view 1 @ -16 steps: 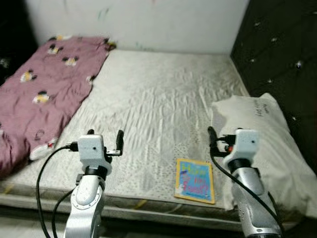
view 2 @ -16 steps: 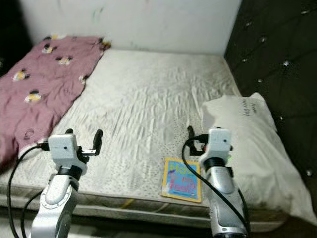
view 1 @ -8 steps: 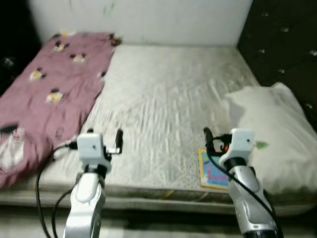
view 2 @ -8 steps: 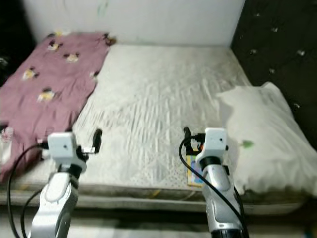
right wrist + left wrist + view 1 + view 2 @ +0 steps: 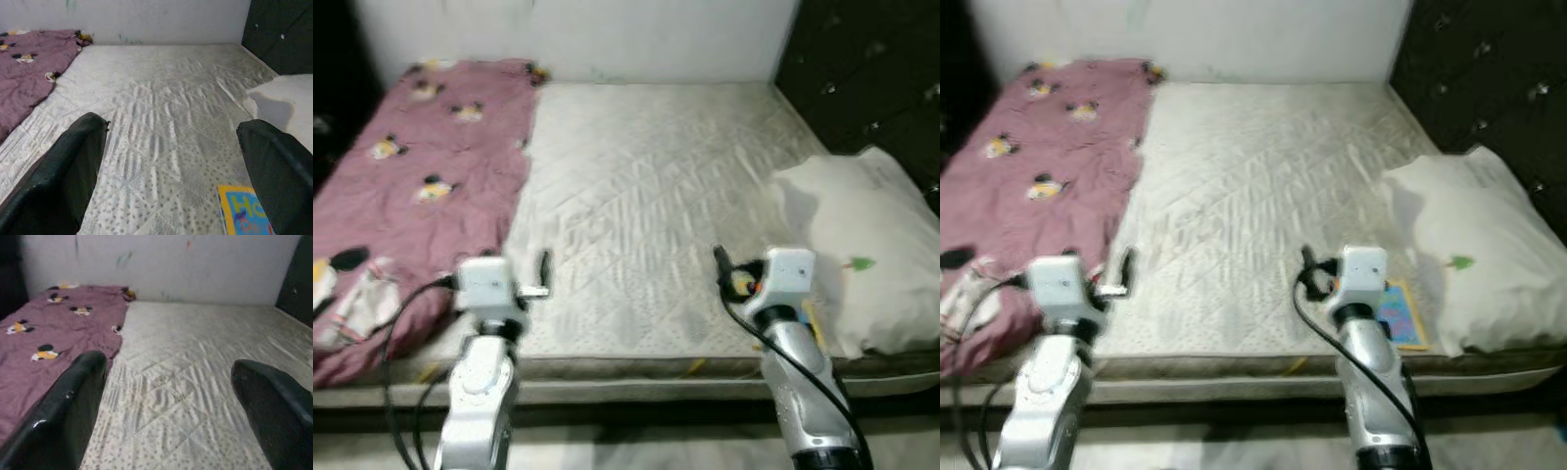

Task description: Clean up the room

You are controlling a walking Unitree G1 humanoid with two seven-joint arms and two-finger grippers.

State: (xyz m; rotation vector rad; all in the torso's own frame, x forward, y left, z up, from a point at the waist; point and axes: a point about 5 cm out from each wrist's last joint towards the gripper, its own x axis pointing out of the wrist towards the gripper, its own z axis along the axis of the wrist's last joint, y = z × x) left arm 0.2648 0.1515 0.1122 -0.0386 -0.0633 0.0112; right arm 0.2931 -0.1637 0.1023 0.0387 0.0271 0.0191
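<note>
A bare white quilted mattress (image 5: pixel 646 176) lies before me. A mauve blanket (image 5: pixel 421 166) printed with cartoon mice covers its left side. A white pillow (image 5: pixel 862 255) rests at the right, against the headboard. A colourful book (image 5: pixel 1400 313) lies flat near the mattress's front edge beside the pillow, partly behind my right arm. It shows between the fingers (image 5: pixel 274 176) as the book (image 5: pixel 244 215) in the right wrist view. My left gripper (image 5: pixel 517 269) is open over the front edge near the blanket. My right gripper (image 5: pixel 749 266) is open just left of the book. Both hold nothing.
A dark tufted headboard (image 5: pixel 862 78) runs along the right side. A white wall (image 5: pixel 607 34) with small marks stands behind the bed. The mattress's front edge (image 5: pixel 626 367) is right under my wrists, with floor (image 5: pixel 626 441) below it.
The whole picture has shifted, so the camera moved: more of the blanket shows at left, and the book now sits behind my right arm. Both grippers keep the same open pose.
</note>
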